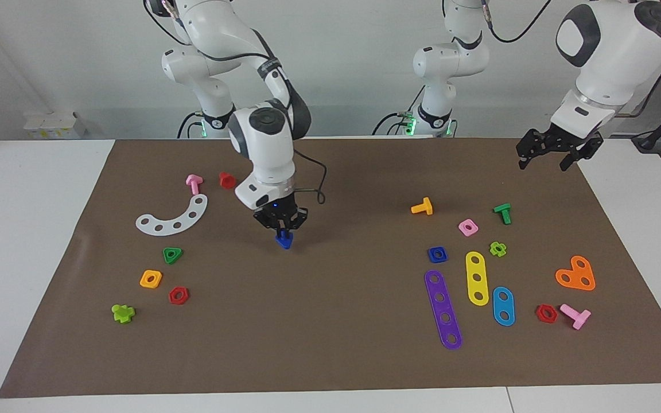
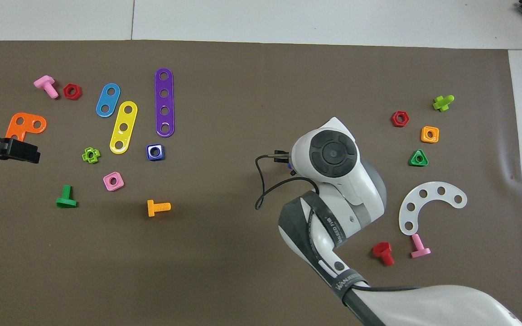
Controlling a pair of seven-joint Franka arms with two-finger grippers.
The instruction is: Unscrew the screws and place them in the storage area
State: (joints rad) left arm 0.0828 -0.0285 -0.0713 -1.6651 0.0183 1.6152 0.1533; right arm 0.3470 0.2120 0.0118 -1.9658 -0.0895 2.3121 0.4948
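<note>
Right now the right gripper (image 1: 283, 228) is clamped on the dark-blue screw (image 1: 284, 240), which hangs below the fingers with its triangular head pointing down and its stem up between them, so its long axis runs roughly vertical. In the facing view the screw appears against the brown mat (image 1: 330, 344), at a bare stretch toward the middle of the table; whether it touches the paper or how far above it is, is hard to say. In the overhead view the arm's own wrist covers both gripper and screw. The relation that matters is sideways: the storage area (image 1: 210, 258) lies toward the right arm's end of the table from the screw, the open patch bounded by the white curved strip (image 1: 173, 218), the green triangular nut (image 1: 172, 254), the orange square nut (image 1: 151, 279) and the red hex nut (image 1: 178, 295). My judgement is that the carry is a short travel that way, then a lowering. The left gripper (image 1: 557, 154) moves in the air with its fingers spread, over the mat's edge at its own end.
</note>
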